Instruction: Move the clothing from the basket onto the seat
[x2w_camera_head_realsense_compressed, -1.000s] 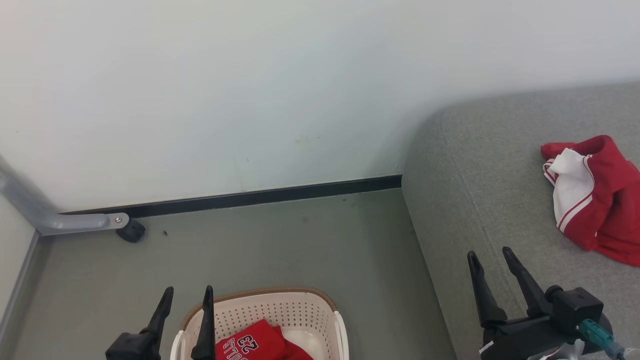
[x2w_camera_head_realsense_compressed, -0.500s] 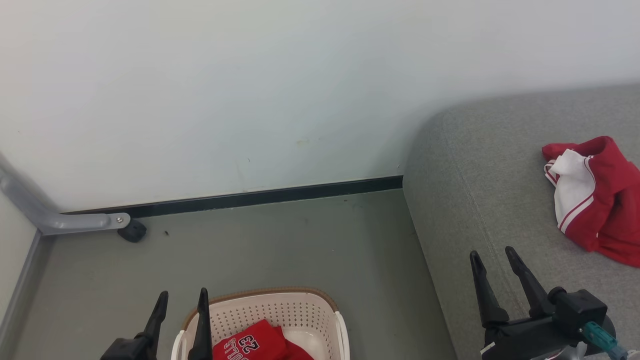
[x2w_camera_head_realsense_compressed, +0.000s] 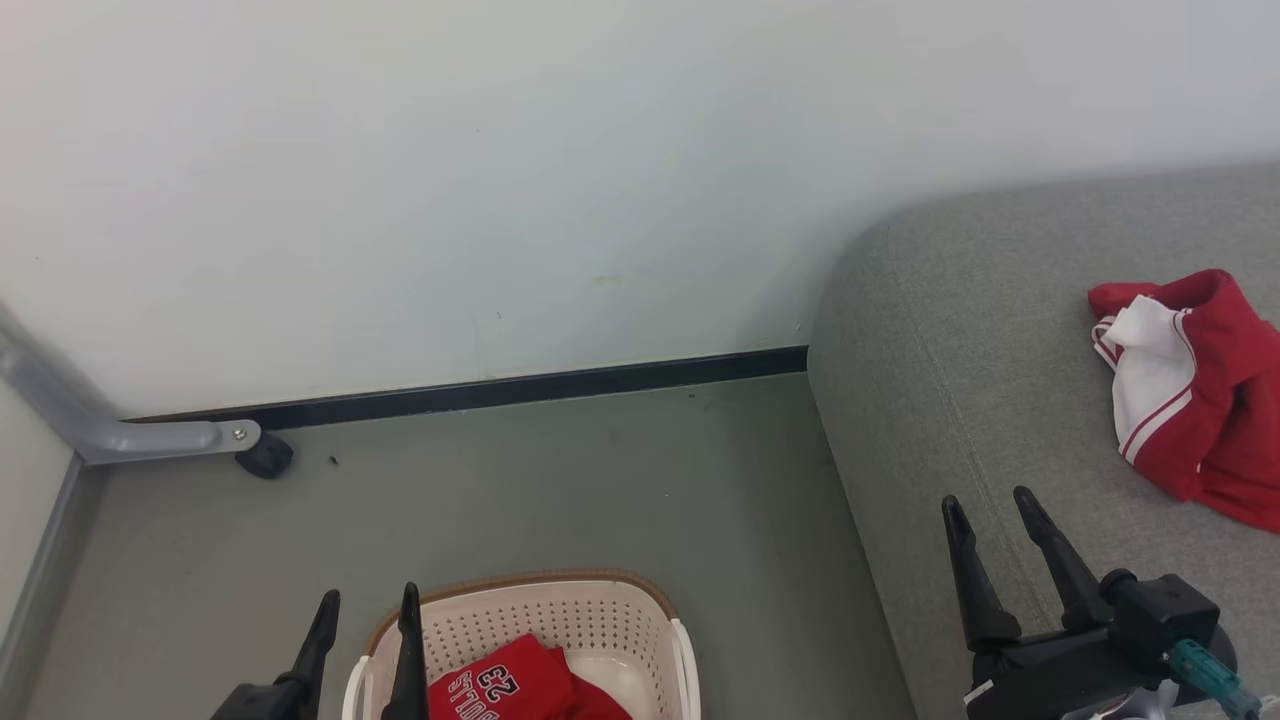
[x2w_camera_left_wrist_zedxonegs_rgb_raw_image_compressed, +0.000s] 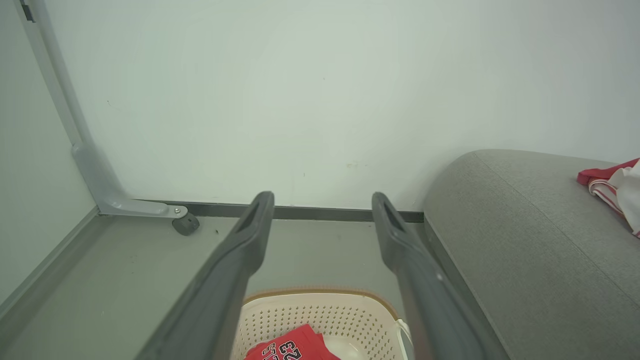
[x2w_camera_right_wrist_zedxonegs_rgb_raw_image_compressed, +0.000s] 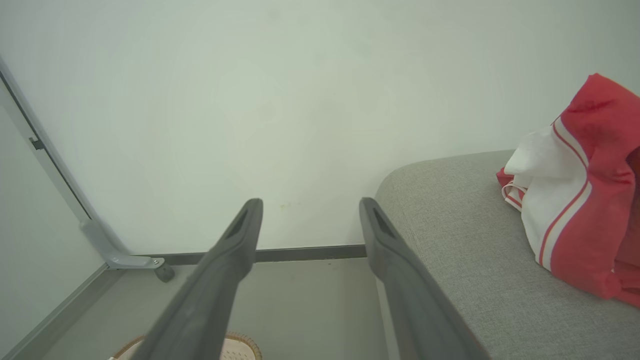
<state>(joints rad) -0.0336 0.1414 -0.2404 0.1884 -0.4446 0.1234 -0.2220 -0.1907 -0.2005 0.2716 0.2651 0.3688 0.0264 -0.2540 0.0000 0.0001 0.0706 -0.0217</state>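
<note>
Change is small: left tool (x2w_camera_head_realsense_compressed: 369, 592), two long dark fingers apart w/ nothing between, has sunk a bit lower and leftward in head view vs a sec ago. Its tips now overlap the left rim of the small cream-white perforated plastic basket w/ brown rim (x2w_camera_head_realsense_compressed: 590, 625), which sits on the floor. Inside lies a soft red garment printed "23" (x2w_camera_head_realsense_compressed: 500, 685), untouched. The big grey fabric seat (x2w_camera_head_realsense_compressed: 960, 330) has the right tool (x2w_camera_head_realsense_compressed: 984, 497) over its front edge, fingers apart, empty, barely shifted. Prob. means left arm is lining up the next pick.

Count, L to R:
- 1 grey metal leg w/ black caster (x2w_camera_head_realsense_compressed: 265, 458)
- 2 tools
- 1 basket
- 1 seat
- 2 garments in view: 1 in basket, 1 red-and-white garment w/ stripe trim (x2w_camera_head_realsense_compressed: 1190, 390) on seat

More red shows beside the "23" piece; can't tell if separate.
</note>
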